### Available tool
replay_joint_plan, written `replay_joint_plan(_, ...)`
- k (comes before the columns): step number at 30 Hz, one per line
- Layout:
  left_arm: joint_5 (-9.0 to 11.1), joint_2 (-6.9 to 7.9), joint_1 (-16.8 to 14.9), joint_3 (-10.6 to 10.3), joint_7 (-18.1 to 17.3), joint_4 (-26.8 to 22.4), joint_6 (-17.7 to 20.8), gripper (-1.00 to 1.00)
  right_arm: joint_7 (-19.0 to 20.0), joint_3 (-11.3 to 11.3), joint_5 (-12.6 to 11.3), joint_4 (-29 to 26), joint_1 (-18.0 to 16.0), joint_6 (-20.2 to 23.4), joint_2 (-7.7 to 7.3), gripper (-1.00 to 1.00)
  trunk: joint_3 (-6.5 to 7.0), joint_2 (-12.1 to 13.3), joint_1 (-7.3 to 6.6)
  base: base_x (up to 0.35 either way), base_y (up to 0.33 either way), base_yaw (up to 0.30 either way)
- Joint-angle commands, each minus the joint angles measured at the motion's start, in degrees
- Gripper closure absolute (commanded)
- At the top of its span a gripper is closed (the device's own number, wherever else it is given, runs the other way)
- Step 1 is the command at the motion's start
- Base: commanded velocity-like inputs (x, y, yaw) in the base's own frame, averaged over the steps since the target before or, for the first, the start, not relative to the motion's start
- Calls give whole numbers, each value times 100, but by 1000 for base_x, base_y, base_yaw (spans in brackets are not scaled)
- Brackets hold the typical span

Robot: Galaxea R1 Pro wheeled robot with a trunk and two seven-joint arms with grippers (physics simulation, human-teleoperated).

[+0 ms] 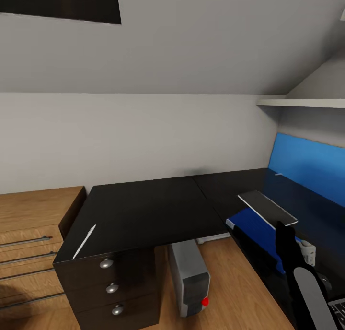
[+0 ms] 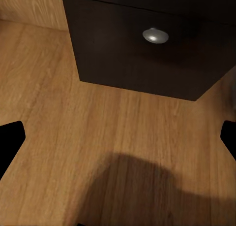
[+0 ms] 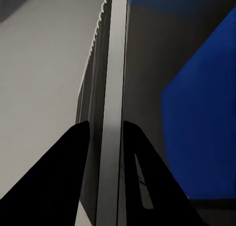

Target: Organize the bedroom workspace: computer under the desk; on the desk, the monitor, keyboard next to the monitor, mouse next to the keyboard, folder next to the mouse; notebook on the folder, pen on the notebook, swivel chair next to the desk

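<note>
The right gripper (image 3: pixel 105 132) is clamped on the notebook (image 1: pixel 267 207), holding it above the blue folder (image 1: pixel 254 231) on the desk (image 1: pixel 143 210). The left gripper (image 2: pixel 118 137) hangs spread open over the floor (image 2: pixel 73 117). The computer (image 1: pixel 189 277) stands under the desk, and the pen (image 1: pixel 85 241) lies near its left edge.

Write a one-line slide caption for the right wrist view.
Right gripper fingers clamp the notebook edge-on above the blue folder.

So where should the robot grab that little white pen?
Probably at its middle, coming straight down from above. The pen lies flat and slanted near the front edge of the desk, so pinch across its thin width.
</note>
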Motion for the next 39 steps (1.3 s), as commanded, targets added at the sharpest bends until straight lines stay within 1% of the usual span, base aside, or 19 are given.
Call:
replay_joint_plan(1, 42, 3, 0, -18, 29, -5, -22, -100, -57, -14, -61, -11, -4, -40, -6, 100, -5, -3, 0, 0, 0, 0)
replay_joint_plan(3, 37, 3, 0, -18, 26, -5, -22, -100, -220, -42, -45, -16, -5, -39, -22, 100, -5, -3, 0, 0, 0, 0)
replay_joint_plan(4, 34, 3, 0, -18, 16, -5, -22, -100, -471, -54, -40, -19, -4, -38, -133, 100, -5, -3, 0, 0, 0, 0)
replay_joint_plan(5, 34, 3, 0, -18, 15, -5, -22, -100, -519, -55, -41, -19, -3, -38, -167, 100, -5, -3, 0, 0, 0, 0)
replay_joint_plan(7, 34, 3, 0, -18, 13, -5, -22, -100, -664, -44, -52, -14, -5, -34, -284, 100, -5, -3, 0, 0, 0, 0)
replay_joint_plan(10, 33, -2, 0, -18, 12, -5, -24, -100, -743, -21, -64, 8, -6, -17, -352, 100, -5, -3, 0, 0, 0, 0)
replay_joint_plan(13, 33, -4, 0, -18, 12, -5, -27, -100, -763, -10, -64, 16, -6, 23, -366, 100, -5, -3, 0, 0, 0, 0)
replay_joint_plan(17, 33, -5, 0, -18, 11, -5, -31, -100, -781, 5, -67, 23, -6, 223, -371, 100, -5, -3, 0, 0, 0, 0)
replay_joint_plan(22, 33, -5, 0, -18, 11, -5, -31, -100, -783, 9, -66, 32, -8, 260, -378, 100, -5, -3, 0, 0, 0, 0)
replay_joint_plan(28, 33, -5, 0, -18, 11, -5, -31, -100, -801, 32, -64, 166, -14, 338, -380, 100, -5, -3, 0, 0, 0, 0)
replay_joint_plan(32, 33, -5, 0, -18, 11, -5, -31, -100, -978, 39, -59, 180, -22, 419, -380, 100, -5, -3, 0, -9, 0, 0)
replay_joint_plan(39, 38, 3, -1, -18, 23, -5, -31, -100, -1059, 43, -56, 190, -32, 436, -383, 100, -5, -3, 0, -125, 0, 0)
